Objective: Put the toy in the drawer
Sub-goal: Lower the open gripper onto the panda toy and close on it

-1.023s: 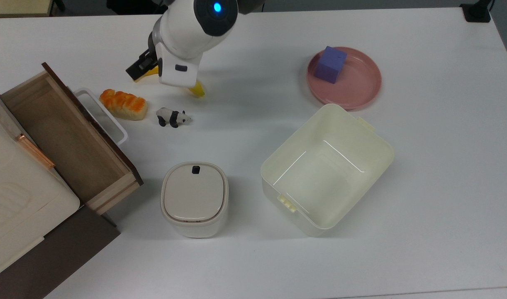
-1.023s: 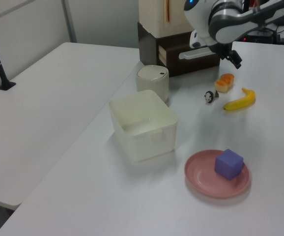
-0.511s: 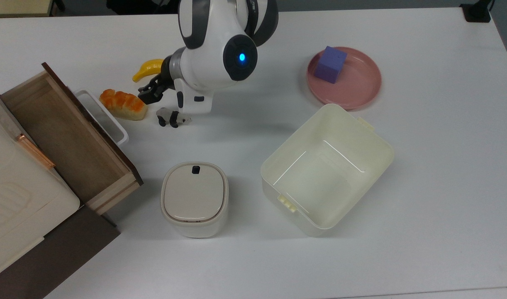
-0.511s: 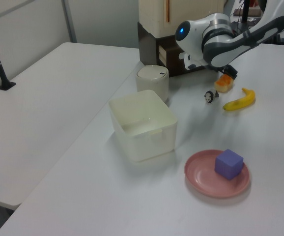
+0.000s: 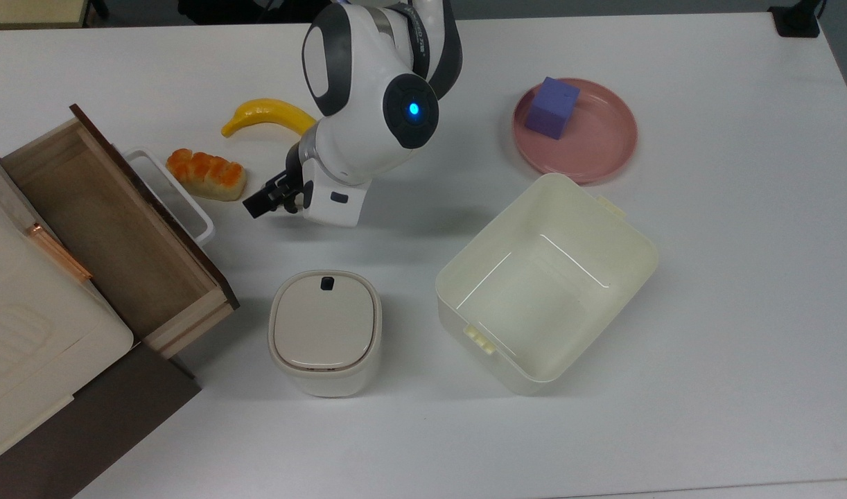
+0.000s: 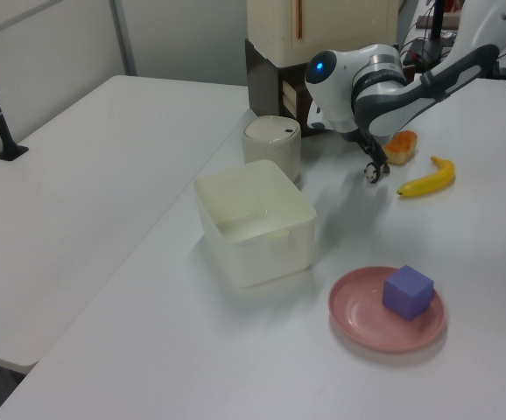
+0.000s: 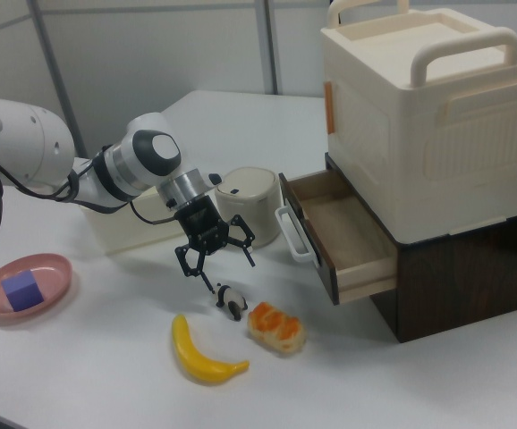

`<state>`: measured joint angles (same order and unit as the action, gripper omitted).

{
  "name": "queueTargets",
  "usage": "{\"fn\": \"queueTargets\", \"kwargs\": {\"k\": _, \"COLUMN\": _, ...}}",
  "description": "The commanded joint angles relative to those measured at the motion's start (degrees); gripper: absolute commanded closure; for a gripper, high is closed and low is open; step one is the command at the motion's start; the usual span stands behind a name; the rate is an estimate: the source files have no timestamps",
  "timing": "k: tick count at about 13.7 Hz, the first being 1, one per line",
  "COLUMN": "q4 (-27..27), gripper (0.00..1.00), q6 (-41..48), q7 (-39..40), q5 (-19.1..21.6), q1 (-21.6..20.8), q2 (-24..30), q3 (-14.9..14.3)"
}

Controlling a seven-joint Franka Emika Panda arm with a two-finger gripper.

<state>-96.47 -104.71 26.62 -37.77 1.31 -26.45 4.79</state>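
Observation:
The toy, a tiny black-and-white panda (image 7: 232, 301), stands on the white table between the banana and the bread loaf; it also shows in the left view (image 6: 373, 174). My gripper (image 7: 216, 268) hangs open just above it, fingers spread and pointing down, not touching it. In the top view the gripper (image 5: 274, 197) and the wrist cover the toy. The drawer (image 5: 188, 315) is pulled out at the top view's left, light wood inside (image 7: 348, 234), with a dark front and a white loop handle (image 5: 181, 201). It holds nothing.
A yellow banana (image 5: 267, 114) and an orange-glazed bread loaf (image 5: 206, 174) lie close to the toy. A lidded cream canister (image 5: 324, 333), a cream bin (image 5: 597, 208) and a pink plate (image 5: 604, 149) with a purple cube (image 5: 552, 107) stand further off. A cream box (image 7: 419, 116) tops the cabinet.
The arm has swung away from the banana, uncovering it, and has come down over the panda. The panda, bread and drawer have not moved.

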Motion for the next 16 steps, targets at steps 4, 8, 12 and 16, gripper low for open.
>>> {"fn": "queueTargets", "kwargs": {"k": 4, "q4": -0.91, "gripper": 0.0, "q6": -0.94, "q7": 1.6, "q5": 0.68, "q1": -0.17, "q2": -0.44, "q3": 2.32}}
{"fn": "queueTargets", "kwargs": {"k": 8, "q4": -1.71, "gripper": 0.08, "q6": -0.32, "q7": 1.69, "q5": 0.15, "q1": -0.34, "q2": -2.01, "q3": 2.42}}
{"fn": "queueTargets", "kwargs": {"k": 12, "q4": -1.79, "gripper": 0.48, "q6": -0.23, "q7": 1.6, "q5": -0.03, "q1": -0.17, "q2": -2.2, "q3": 2.33}}
{"fn": "queueTargets", "kwargs": {"k": 16, "q4": -1.8, "gripper": 1.0, "q6": -0.15, "q7": -3.04, "q5": 0.15, "q1": -0.26, "q2": -2.2, "q3": 2.33}}
